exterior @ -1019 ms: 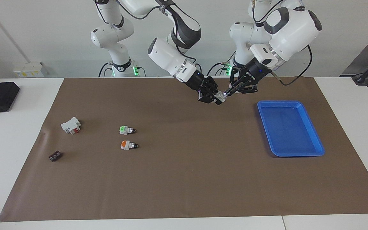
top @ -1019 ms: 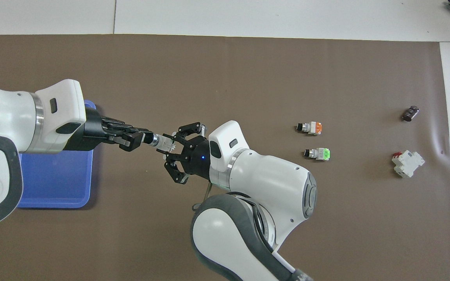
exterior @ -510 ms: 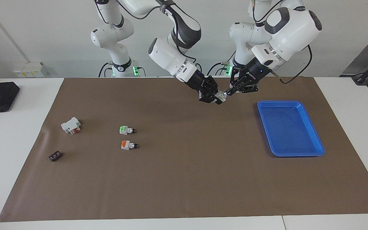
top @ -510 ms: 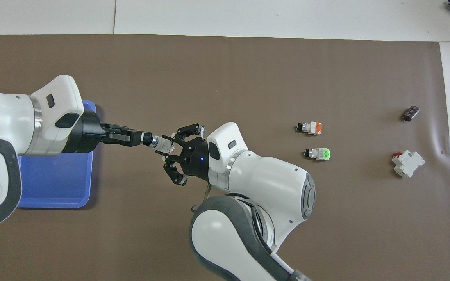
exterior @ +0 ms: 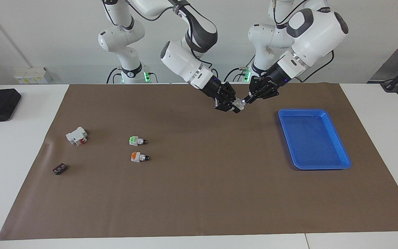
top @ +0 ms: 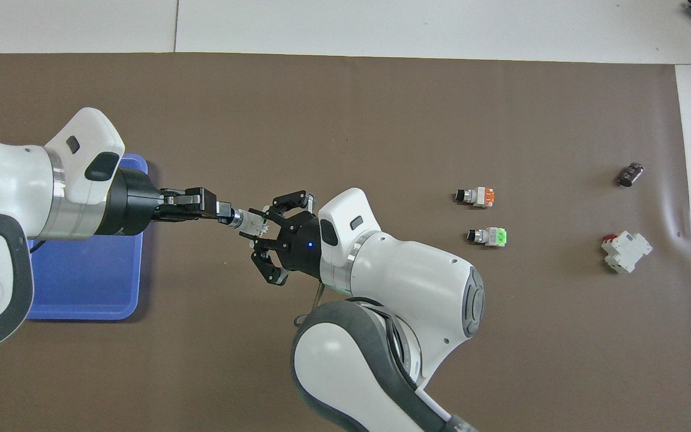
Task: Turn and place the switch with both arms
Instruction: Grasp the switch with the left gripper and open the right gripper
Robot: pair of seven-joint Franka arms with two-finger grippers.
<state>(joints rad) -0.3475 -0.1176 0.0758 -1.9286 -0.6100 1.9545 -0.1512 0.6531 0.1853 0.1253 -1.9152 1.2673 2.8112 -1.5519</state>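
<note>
No text, label, brand or number can be read anywhere.

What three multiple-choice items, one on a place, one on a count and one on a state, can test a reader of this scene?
1. Where is the blue tray?
A. toward the left arm's end
B. toward the right arm's end
C. between the two lying switches

2. How many switches lie on the brown mat?
A. one
B. two
C. four

3. What holds the switch in the air?
A. both grippers, shut on it
B. nothing
C. the tray

Answers: 1 A, it lies beside the left arm. 2 B, the green-marked switch and orange-marked switch. 3 A, the left gripper and right gripper meet on it.
</note>
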